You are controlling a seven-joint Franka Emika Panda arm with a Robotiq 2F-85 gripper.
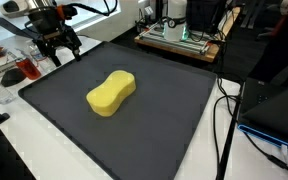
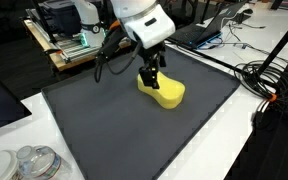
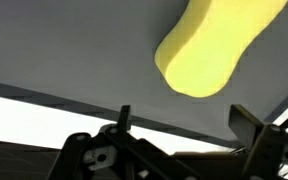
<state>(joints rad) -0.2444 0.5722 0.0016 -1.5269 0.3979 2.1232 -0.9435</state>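
The claw (image 1: 64,55) hung spread and empty over the mat (image 1: 174,130); the sponge (image 1: 111,93) lay at the middle, at one o'clock in the wrist view. It looked light and squashy, best pinched across its narrow waist.

You get bright, even light, soft shadows. Your wrist view clearly shows the sponge (image 3: 209,50); glare at 8 o'clock.

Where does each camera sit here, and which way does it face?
Exterior view: raised beside the black mat, facing across the yellow sponge; tool over the left edge.
Exterior view: another side of the mat, looking down; tool overlaps the sponge's edge.
Wrist view: behind the open tool, facing the mat.
All three share the sponge.
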